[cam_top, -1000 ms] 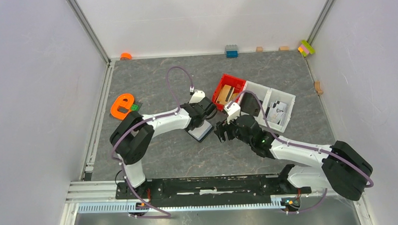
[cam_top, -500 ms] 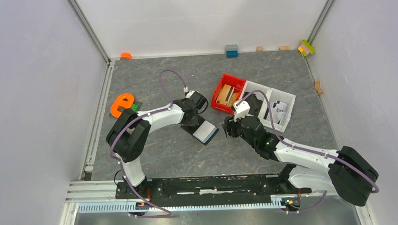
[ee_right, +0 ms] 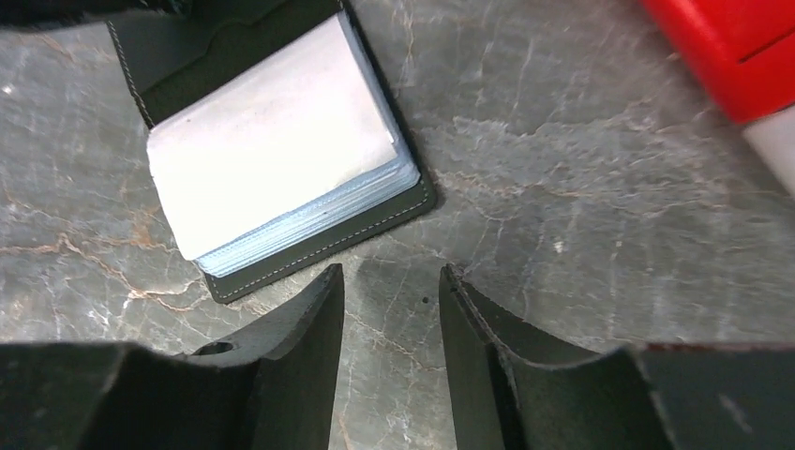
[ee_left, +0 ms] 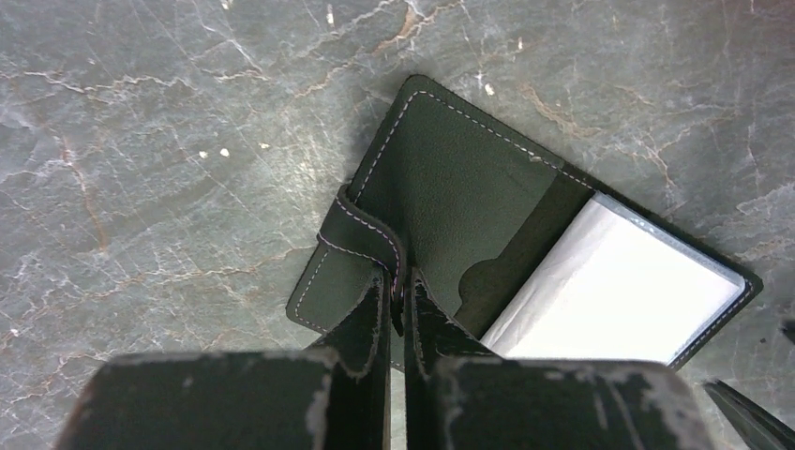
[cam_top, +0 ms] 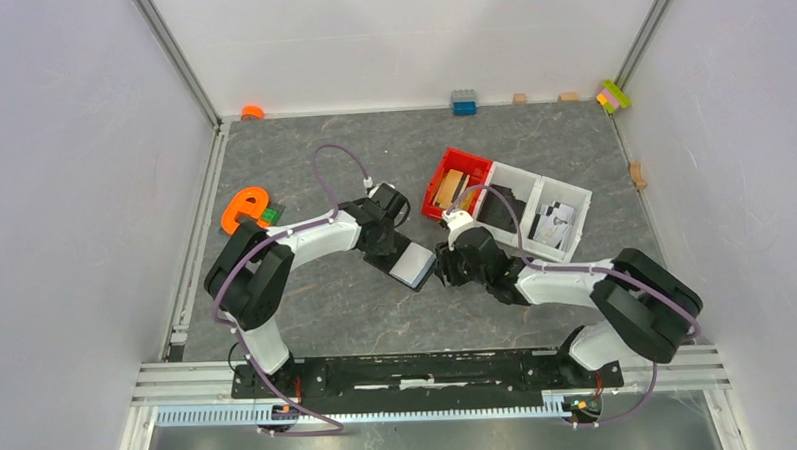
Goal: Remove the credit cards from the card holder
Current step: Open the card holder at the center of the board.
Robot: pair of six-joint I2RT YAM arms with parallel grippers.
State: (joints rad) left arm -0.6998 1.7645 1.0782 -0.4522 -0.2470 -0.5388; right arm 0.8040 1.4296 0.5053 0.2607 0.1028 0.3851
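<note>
the left gripper (ee_left: pixel 398 281) is clamped on the snap strap (ee_left: pixel 366 234) of the open card holder (ee_left: pixel 469 197), which lies flat on the table (cam_top: pixel 327 308), while the right gripper (ee_right: pixel 391 281), jaws apart and empty, sits just beside its pale stack (ee_right: pixel 272 141).

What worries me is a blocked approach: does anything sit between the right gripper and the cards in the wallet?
Nothing visible does. The right gripper hangs open over bare table beside the cards; the wallet lies open. The left gripper pinches its strap.

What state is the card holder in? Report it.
Open: the card holder lies spread flat, dark inner face beside a pale stack. The left gripper pinches its strap.
</note>
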